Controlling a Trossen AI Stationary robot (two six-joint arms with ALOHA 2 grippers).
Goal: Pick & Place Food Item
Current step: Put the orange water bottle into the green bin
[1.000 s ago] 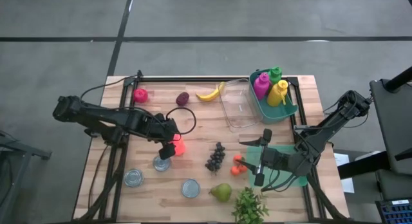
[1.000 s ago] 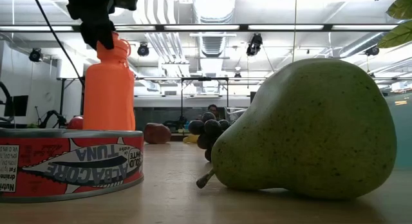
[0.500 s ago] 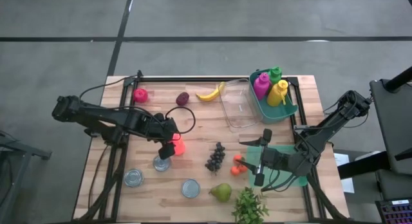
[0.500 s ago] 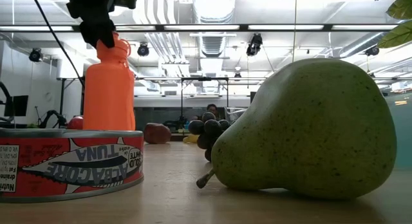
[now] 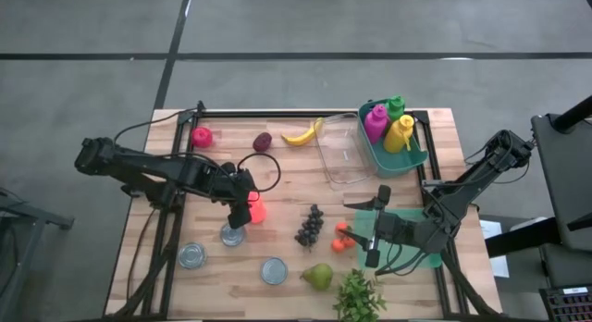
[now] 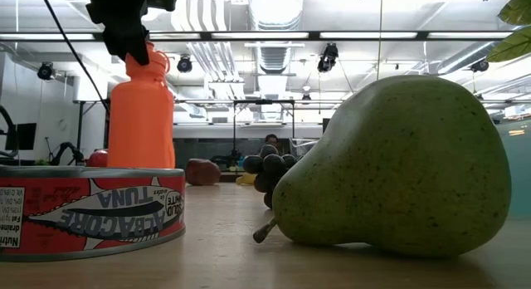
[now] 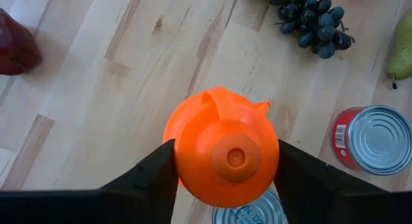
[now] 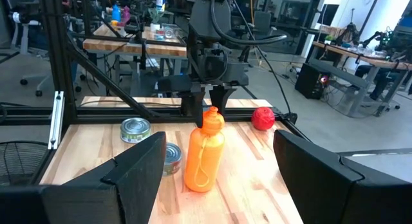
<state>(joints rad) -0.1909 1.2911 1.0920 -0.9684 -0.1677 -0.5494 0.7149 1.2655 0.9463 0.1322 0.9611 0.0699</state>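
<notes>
Grey floor [image 5: 277, 26] around the wooden table [image 5: 287, 174]; fluorescent ceiling lights [image 6: 274, 36], cluttered workbenches [image 8: 129, 37] beyond.

Bright ceiling strip lights [image 6: 274, 36], soft shadows, sharp focus.

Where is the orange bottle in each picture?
High view: the orange bottle is left of the middle, under the left gripper.
Low view: at the left, behind the tuna can.
Left wrist view: in the middle.
Right wrist view: in the middle.
Shared landmark: the left gripper at its cap.
</notes>
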